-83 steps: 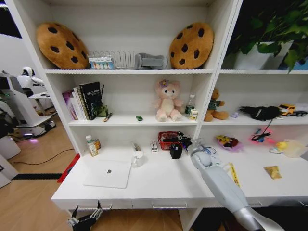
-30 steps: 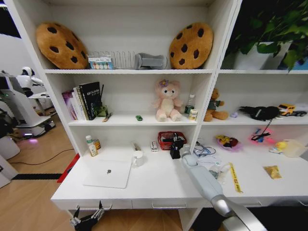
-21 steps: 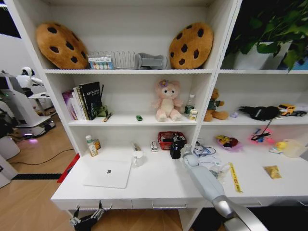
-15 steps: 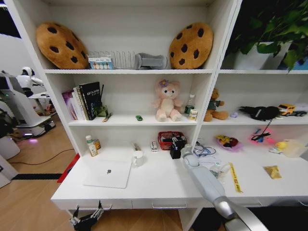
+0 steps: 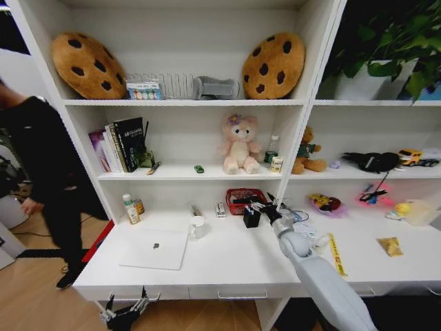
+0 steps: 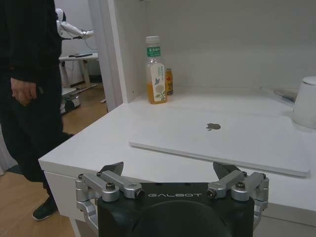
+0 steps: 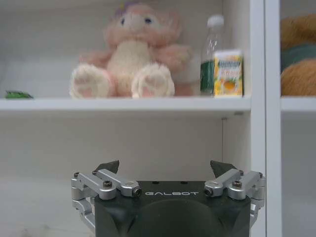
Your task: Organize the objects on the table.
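The silver laptop (image 5: pixel 155 248) (image 6: pixel 222 140) lies shut on the left of the white table (image 5: pixel 227 265). A yellow measuring strip (image 5: pixel 335 252) lies on the table's right part, beside my right arm. On the shelf above, the tiny green toy car (image 5: pixel 199 168) (image 7: pixel 15 94) and the clear green-labelled bottle (image 5: pixel 273 149) (image 7: pixel 211 54) flank the pink bear. My right gripper (image 5: pixel 266 207) (image 7: pixel 167 168) is open and empty, raised over the table's back by a black cup and facing that shelf. My left gripper (image 5: pixel 124 316) (image 6: pixel 169 170) is held open just above table height, in front of the table's front edge, facing the laptop.
A red basket (image 5: pixel 241 200), black cup (image 5: pixel 251 217) and white mug (image 5: pixel 198 226) (image 6: pixel 306 96) stand at the table's back. An orange juice bottle (image 5: pixel 129 209) (image 6: pixel 155 79) stands back left. A person in black (image 5: pixel 48 179) stands left of the table.
My right gripper has lifted and drawn slightly right of the black cup, with the arm swung lower. A person has walked into view at the left.
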You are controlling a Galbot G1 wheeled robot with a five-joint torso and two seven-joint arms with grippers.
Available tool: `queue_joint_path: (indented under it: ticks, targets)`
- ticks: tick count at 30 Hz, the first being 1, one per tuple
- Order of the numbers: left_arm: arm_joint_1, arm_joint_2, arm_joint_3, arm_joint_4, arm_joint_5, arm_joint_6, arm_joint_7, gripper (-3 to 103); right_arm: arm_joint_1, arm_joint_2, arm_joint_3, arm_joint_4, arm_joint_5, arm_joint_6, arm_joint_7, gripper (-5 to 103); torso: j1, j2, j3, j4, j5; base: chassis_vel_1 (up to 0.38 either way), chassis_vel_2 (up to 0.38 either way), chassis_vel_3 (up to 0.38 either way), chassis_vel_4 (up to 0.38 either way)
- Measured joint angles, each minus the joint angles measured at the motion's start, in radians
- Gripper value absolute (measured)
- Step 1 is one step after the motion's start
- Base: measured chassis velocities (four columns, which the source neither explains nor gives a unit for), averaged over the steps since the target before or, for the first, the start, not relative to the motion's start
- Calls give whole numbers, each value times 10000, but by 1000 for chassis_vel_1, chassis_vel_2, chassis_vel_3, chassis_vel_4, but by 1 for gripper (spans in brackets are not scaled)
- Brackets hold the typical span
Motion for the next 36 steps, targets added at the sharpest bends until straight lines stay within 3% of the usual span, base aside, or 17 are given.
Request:
queue_joint_path:
  ticks: [6, 11, 13, 14, 17, 20, 25, 30, 36]
  targets:
    - [1, 40, -39, -221, -20, -43, -5, 99, -2231, -148, 1043, 2033, -96, -266, 633, 100, -1, 0, 0, 1, -1, 0, 0, 0, 0]
    - [28, -4, -44, -431, -25, -105, -6, 99, -4339, 349, 2106, 3347, -684, -117, 721, 100, -1, 0, 0, 1, 1, 0, 0, 0, 0]
    - [77, -10, -83, -572, -24, -152, -5, 99, -5739, 1002, 2963, 3939, -910, 189, 612, 100, -1, 0, 1, -3, 6, 0, 0, 0, 0]
    - [77, -10, -83, -572, -24, -152, -5, 99, -5739, 1002, 2963, 3939, -910, 189, 612, 100, -1, 0, 1, -3, 6, 0, 0, 0, 0]
    - [110, -4, -114, -805, -16, -178, 2, 99, -7934, 2125, 4415, 4669, -1025, 970, 6, 100, -2, 0, 0, -11, 1, 0, 0, 0, 0]
    - [157, -8, -93, -985, 33, -216, 6, 99, -8861, 2752, 4985, 4747, -1214, 1597, -215, 100, -2, 1, 0, -6, 2, 0, 0, 0, 0]
    - [261, -62, -124, -1244, 208, -427, 107, 99, -9518, 3121, 5108, 4921, -1415, 2070, -406, 100, -2, 1, 1, -1, 2, 0, 0, 0, 0]
    - [374, -49, -514, -1823, 385, -830, 498, 100, -9651, 3193, 4508, 5160, -2120, 2258, -447, 100, -1, 1, 2, 0, 2, 0, 0, 0, 0]
    - [674, 241, -1518, -2968, -264, -583, 790, 100, -9431, 3238, 3759, 5217, -2658, 2179, -375, 100, 0, -1, 2, -2, 4, 0, 0, 0, 0]
